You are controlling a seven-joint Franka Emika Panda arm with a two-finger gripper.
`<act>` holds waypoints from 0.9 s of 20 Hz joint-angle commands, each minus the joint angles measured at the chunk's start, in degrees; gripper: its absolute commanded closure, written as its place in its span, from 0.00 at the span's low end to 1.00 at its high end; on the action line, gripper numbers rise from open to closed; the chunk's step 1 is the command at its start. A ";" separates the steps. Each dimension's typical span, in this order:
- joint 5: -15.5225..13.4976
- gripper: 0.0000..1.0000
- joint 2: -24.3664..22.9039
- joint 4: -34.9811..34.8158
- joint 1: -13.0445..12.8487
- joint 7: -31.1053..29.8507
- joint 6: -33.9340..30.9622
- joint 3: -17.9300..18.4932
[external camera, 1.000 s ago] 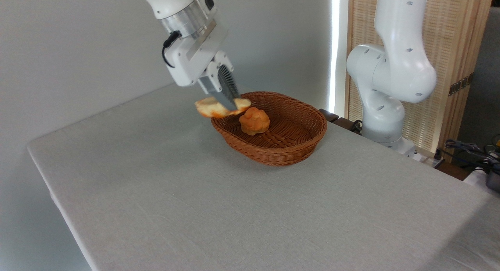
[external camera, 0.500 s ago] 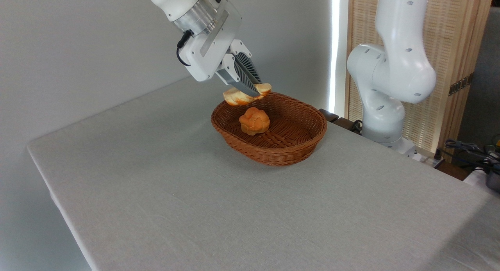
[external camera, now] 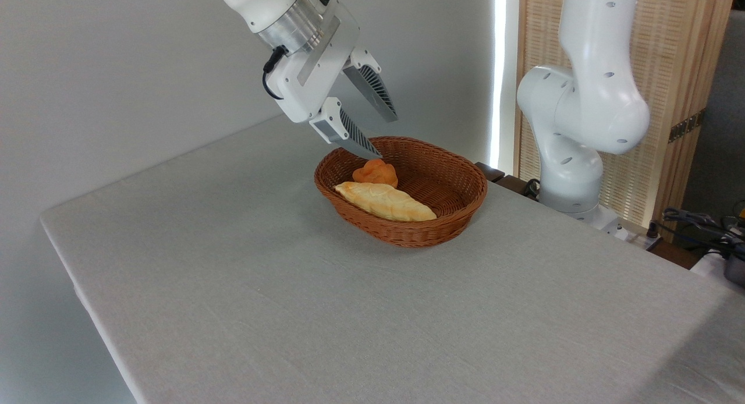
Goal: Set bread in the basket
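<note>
One pointed loaf (external camera: 384,201) lies in woven wicker basket (external camera: 460,215).

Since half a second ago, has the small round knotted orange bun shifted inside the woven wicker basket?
Yes. The orange bun now sits nearer the wicker basket's far left rim, behind the pale elongated loaf.

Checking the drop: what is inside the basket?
The bread lies along the basket's near side, a round bun behind it. Wicker under them is hidden.
</note>
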 commanded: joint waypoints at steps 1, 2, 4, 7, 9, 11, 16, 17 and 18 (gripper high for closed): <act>1.31 0.00 -0.33 0.30 0.11 -0.61 7.18 3.53; 1.40 0.00 -0.24 0.30 0.19 -0.88 9.47 4.50; 1.58 0.00 -0.06 0.21 0.28 -3.68 14.82 6.95; 1.49 0.00 0.81 0.21 0.37 -4.13 20.81 11.44; 1.40 0.00 1.26 0.30 0.37 -4.65 22.40 13.99; 1.49 0.00 1.34 0.48 0.63 -6.58 23.28 15.66; 1.23 0.00 1.96 0.48 0.55 -28.59 30.75 16.82; 1.23 0.00 1.96 0.56 0.55 -33.44 31.02 16.73; 1.05 0.00 1.96 0.57 0.46 -37.32 31.02 16.73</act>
